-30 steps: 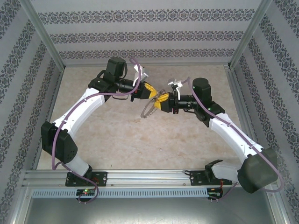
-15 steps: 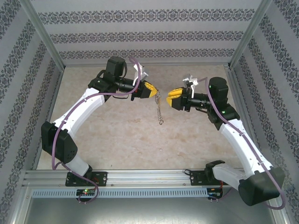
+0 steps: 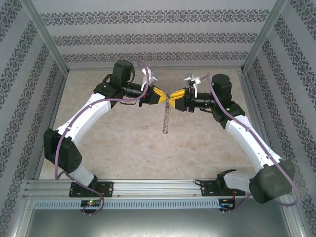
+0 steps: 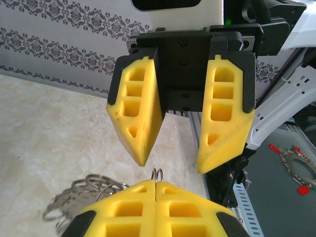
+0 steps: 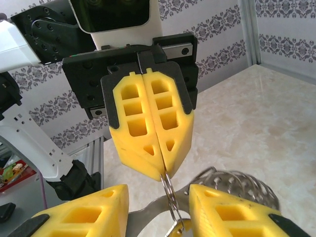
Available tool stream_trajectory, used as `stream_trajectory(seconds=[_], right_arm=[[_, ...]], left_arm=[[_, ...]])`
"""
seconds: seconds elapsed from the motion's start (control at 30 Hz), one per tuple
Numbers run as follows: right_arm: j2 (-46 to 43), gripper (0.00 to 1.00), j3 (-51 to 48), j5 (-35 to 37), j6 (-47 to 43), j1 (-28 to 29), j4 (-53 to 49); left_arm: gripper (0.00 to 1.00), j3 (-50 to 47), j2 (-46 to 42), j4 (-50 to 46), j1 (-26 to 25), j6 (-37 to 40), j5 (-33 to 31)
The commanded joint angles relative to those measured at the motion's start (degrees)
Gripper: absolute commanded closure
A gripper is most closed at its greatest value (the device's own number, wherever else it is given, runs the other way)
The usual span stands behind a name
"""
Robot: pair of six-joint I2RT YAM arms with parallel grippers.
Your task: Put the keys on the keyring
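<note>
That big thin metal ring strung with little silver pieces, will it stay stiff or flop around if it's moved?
Probably stiff: the thin metal keyring hangs as a round hoop below the shut left gripper, though it would likely swing. Seemingly light, since a fingertip pinch holds it. Its smooth wire may twist in that grip.
</note>
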Motion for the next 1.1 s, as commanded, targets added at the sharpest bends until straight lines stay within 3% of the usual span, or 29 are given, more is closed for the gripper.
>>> stream_trajectory(seconds=[0.0,0.43,0.8,1.07], right_arm=[[0.6,0.64,2.1,-1.3,-0.1,1.0,2.3],[1.3,0.74,0.8,-0.5,-0.6,1.4,1.9],[2.2,1.0,1.2,-0.6,-0.7,1.4,1.5],[2.2,1.0,2.6,-0.2,-2.7,1.4,-1.9]], left_arm=[[1.0,0.5,-1.5,2.2,-0.6,-0.3,1.4],[1.0,0.8,-1.6,2.3,-0.8,-0.3,1.1],[1.0,0.6,-1.5,2.9,-1.0,-0.7,0.9],[1.0,0.3,-1.5,4.0,-1.1,-1.6,-0.1]])
